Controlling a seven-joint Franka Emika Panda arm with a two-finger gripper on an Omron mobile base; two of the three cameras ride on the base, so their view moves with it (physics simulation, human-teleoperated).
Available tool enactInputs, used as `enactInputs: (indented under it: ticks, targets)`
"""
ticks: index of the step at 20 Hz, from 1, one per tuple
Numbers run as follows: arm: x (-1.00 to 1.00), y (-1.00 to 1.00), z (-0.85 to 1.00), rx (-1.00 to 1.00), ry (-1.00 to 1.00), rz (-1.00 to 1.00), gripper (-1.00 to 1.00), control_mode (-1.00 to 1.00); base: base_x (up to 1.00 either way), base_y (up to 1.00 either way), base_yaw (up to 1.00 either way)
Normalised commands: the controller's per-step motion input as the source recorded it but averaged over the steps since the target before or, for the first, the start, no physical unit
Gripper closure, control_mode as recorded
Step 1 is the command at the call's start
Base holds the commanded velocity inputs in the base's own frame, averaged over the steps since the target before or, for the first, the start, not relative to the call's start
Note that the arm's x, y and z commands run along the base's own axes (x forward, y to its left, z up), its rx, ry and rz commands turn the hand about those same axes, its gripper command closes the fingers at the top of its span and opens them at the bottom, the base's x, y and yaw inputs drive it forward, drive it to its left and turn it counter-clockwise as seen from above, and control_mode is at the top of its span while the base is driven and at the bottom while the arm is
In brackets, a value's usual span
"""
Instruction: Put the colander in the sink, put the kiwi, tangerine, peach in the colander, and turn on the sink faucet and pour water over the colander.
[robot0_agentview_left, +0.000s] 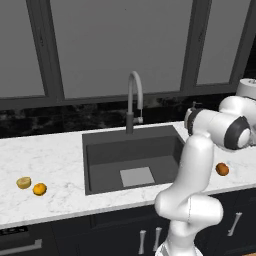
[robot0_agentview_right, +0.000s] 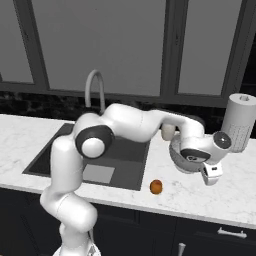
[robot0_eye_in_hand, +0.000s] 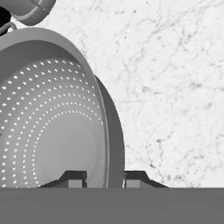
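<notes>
The gripper (robot0_eye_in_hand: 104, 178) sits over the rim of the colander (robot0_eye_in_hand: 52, 118), one dark fingertip inside the perforated bowl and the other outside its wall, so the rim runs between the two tips. The tips look close against the wall, but I cannot tell whether they are actually pressing it or merely straddling it.

Taking the sink (robot0_agentview_left: 132, 155) as the landmark: the colander (robot0_agentview_right: 179, 156) rests on the white marble counter (robot0_agentview_right: 225, 195) just to the right of the basin, mostly hidden behind the robot's wrist in the right base view. The sink faucet (robot0_agentview_left: 134, 100) stands at the middle of the sink's back edge, its gooseneck arching forward over the basin. A small orange-brown fruit (robot0_agentview_right: 156, 186) lies on the counter near the sink's front right corner, in front of the colander and apart from it.

Well to the left of the sink, near the counter's front edge, the kiwi (robot0_agentview_left: 23, 182) and a bright orange round fruit (robot0_agentview_left: 39, 189) lie just beside each other. A tall white perforated cylinder (robot0_agentview_right: 239, 122) stands upright on the counter far to the right of the sink, beyond the colander. The sink's floor shows its lighter grey square (robot0_agentview_left: 137, 176).
</notes>
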Motion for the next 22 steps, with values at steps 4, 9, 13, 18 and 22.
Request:
enactInputs:
  ticks: [4, 9, 13, 18, 22]
  targets:
    - [0.36, 0.72, 0.15, 0.0, 0.0, 0.14, 1.0, -1.0, 0.0, 0.0, 0.0]
    - [0.28, 0.98, 0.12, -0.08, -0.06, 0.17, 1.0, -1.0, 0.0, 0.0, 0.0]
    - [0.19, 1.0, 0.04, -0.18, -0.14, 0.15, 1.0, -1.0, 0.0, 0.0, 0.0]
    - [0.09, 1.0, 0.0, -0.16, -0.07, 0.18, 1.0, -1.0, 0.0, 0.0, 0.0]
    - [0.13, 1.0, 0.0, -0.09, 0.01, 0.22, 1.0, -1.0, 0.0, 0.0, 0.0]
